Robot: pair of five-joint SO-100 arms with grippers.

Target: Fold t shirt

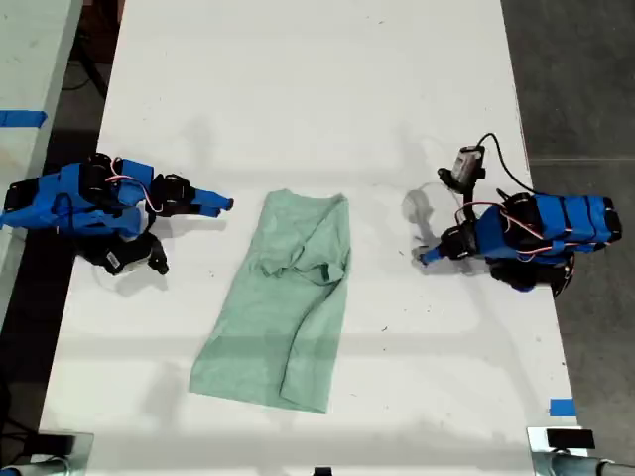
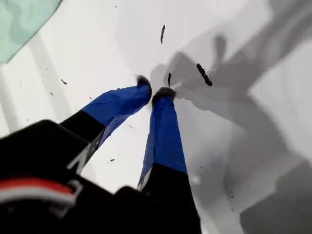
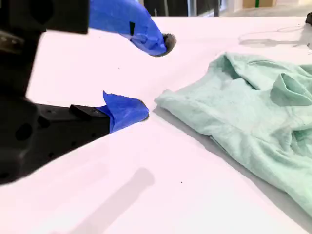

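White table (image 1: pixel 298 99); blue tape (image 1: pixel 562 407) near its edge.

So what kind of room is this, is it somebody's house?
Probably not a house; it looks like a robot lab or workshop. A big white table holds a t shirt, blue tape marks its edge, and the floor is plain grey.

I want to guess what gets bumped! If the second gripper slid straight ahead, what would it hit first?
Most likely the pale mint-green cloth t shirt. My second gripper has its jaws open and points at the shirt's near edge, with only bare white table between them. Depth is hard to judge.
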